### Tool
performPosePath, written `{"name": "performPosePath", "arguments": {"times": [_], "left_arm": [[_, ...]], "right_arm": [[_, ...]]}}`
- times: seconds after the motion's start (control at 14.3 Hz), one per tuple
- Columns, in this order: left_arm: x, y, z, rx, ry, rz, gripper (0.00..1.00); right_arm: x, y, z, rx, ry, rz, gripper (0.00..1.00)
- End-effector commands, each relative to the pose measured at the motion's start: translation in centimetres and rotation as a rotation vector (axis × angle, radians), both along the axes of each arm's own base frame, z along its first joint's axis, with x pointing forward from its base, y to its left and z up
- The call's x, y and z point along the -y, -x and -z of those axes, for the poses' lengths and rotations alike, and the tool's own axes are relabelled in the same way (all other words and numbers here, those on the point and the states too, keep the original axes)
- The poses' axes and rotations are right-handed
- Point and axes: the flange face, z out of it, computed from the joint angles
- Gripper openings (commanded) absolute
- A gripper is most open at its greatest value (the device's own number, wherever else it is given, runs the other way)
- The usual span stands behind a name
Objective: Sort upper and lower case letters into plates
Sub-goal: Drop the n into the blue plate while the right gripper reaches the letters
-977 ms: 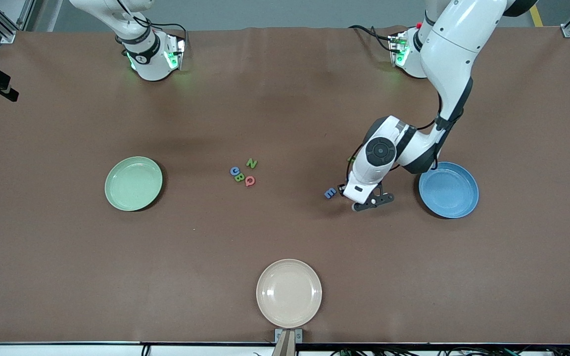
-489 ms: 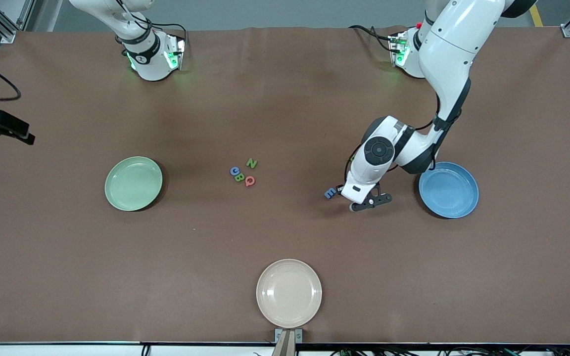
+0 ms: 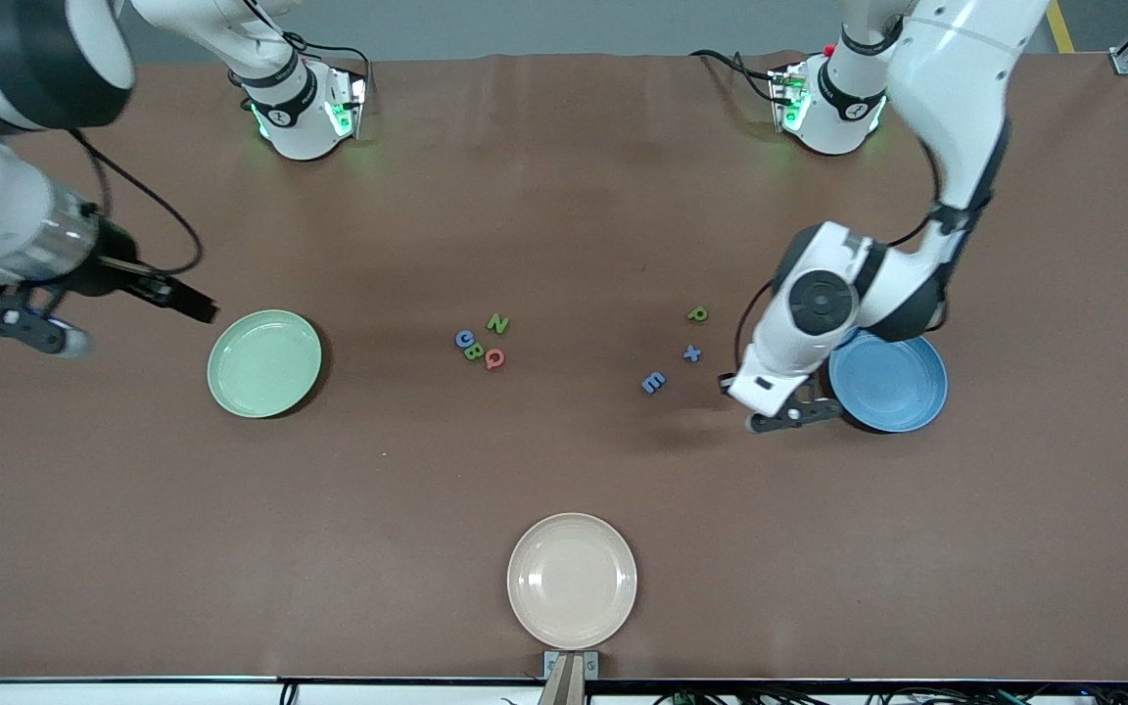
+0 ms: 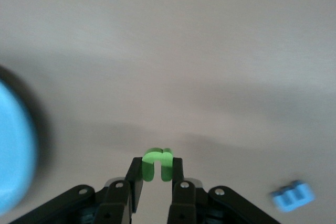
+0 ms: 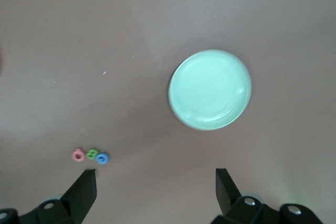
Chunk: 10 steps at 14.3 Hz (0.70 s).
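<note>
Left claw [image 3: 787,419] pinches a small green letter [image 4: 157,163] between its fingers, raised over the tabletop [image 3: 564,196] just beside the blue plate [image 3: 892,384]. Right claw [image 3: 30,328], fingers spread wide and empty, hangs high near the pale green plate [image 3: 263,363]. On the tabletop between the plates lie a green p [image 3: 697,314], blue x [image 3: 691,353], blue m [image 3: 653,383] and a clustered group [image 3: 482,342]. A beige plate [image 3: 572,581] lies nearest the front camera.

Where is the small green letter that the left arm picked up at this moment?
The small green toy letter is pinched in the left pincer, in the air just beside the round blue plate, toward the left arm's end of the table.
</note>
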Motion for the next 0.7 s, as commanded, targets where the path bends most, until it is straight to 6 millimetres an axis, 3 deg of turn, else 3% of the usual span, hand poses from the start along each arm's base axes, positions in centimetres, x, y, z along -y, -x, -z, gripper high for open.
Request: {"name": "performPosePath", "arguments": {"times": [0.0,0.14,0.35,0.49,0.63], "left_arm": [[-5.9,1.8,-1.4,-0.039,-0.041,0.134,0.12],[-10.4,3.1,-0.9,-0.063,-0.043,0.201,0.12],[-15.6,4.3,1.3,-0.043,-0.046,0.305,0.13],[-17.5,5.3,3.1,-0.044,-0.089,0.364,0.13],[-18.7,6.2,5.2,-0.033,-0.096,0.402,0.13]], "right_arm": [[-2.7,1.2,4.7,-0.02,-0.032,0.108,1.0],[-8.2,2.5,7.9,0.015,-0.026,0.169,1.0],[-16.1,4.8,15.8,0.068,-0.023,0.194,1.0],[-20.2,5.7,20.4,0.058,-0.001,0.17,1.0],[-23.1,6.6,24.5,0.079,0.002,0.127,1.0]]}}
